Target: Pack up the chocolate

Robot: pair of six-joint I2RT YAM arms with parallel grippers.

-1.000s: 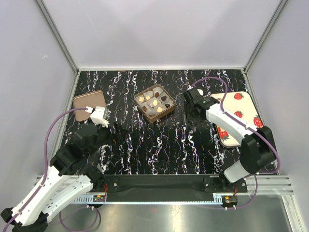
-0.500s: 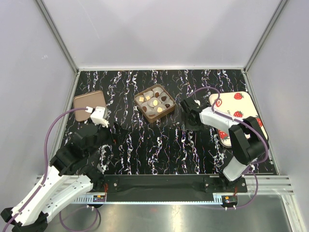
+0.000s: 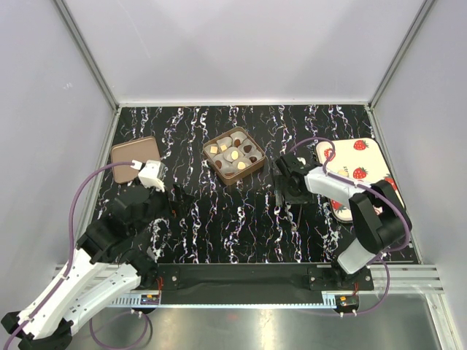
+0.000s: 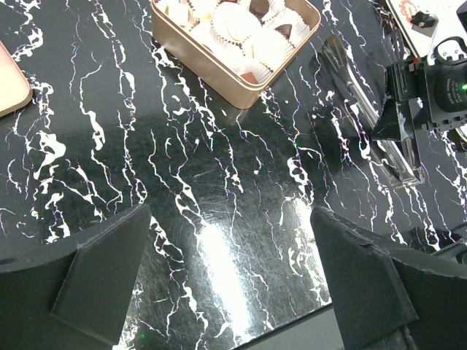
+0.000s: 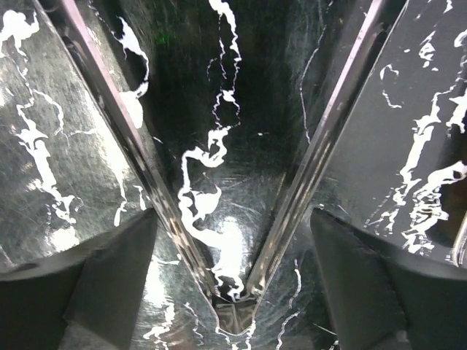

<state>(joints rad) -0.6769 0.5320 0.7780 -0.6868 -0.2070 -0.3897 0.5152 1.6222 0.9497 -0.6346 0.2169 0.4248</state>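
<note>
The chocolate (image 4: 284, 30) was seen sitting in white paper cups (image 4: 233, 18) inside a shallow gold-coloured tin (image 4: 211, 65), set toward the back middle of the black, white-veined table (image 3: 219, 233). Dark pieces and a few tan or pale ones were visible in the cups.

The right gripper (image 5: 232, 219) was pictured low over the table, just right of the tin and apart from it. Its fingers (image 5: 95, 284) were spread wide, one on each side of a pair of metal tongs (image 5: 328, 124) lying on the tabletop. In the right wrist view the hinge of the tongs was seen nearest the camera, with the two arms fanning outward between the fingers. Whether the pads were touching those arms could not be made out. No chocolate was seen in the tongs.

The left gripper (image 4: 230, 215) was held above the near-left part of the table, well apart from the tin. Its fingers (image 4: 102, 284) were opened fully, with only the marbled surface shown between them.

A flat tan lid (image 3: 135, 154) was seen at the far left of the table. A cream tray printed with red strawberries (image 3: 361, 164) was lying at the right, partly covered by the right arm.
</note>
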